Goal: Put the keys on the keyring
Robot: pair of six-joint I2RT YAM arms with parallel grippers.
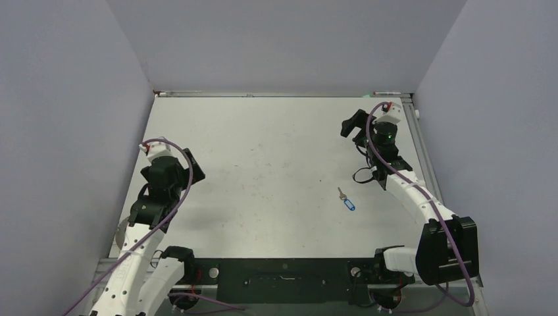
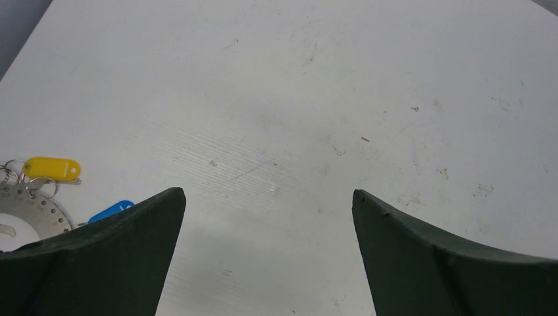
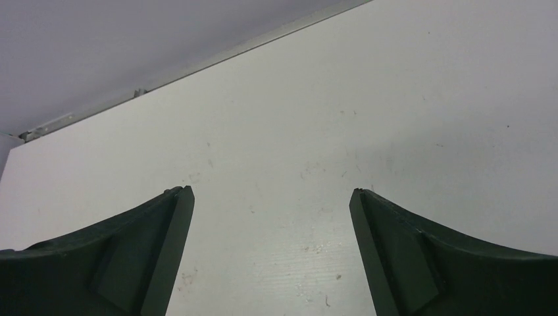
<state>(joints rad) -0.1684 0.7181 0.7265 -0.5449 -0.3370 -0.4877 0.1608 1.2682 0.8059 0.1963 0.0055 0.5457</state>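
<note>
Keyring (image 2: 52,207) lies flat on the white table (image 1: 263,151) at the left edge of the left wrist view. It is a grey loop with a bumpy outline, cut off by the frame and partly hidden behind one finger (image 2: 125,250) of the left gripper (image 2: 268,194). Just beyond the keyring sits a yellow-tagged key (image 2: 51,168), its small split rings touching the loop's rim; whether they are threaded onto it cannot be told. Just right of the keyring a blue-tagged key (image 2: 112,210) shows only its tag, the rest covered by the finger. Both tags are too small and blurred for any lettering to be read. The left gripper hovers beside the keyring with its jaws spread wide and only bare table between them. Well away from the keyring, far to its right across the table, a loose key (image 1: 346,200) with a blue tag lies alone, its silver blade pointing away from the arm bases. The right gripper (image 3: 271,191) is farther still from the keyring, beyond the loose key toward the table's far right corner, jaws wide apart and holding nothing
</note>
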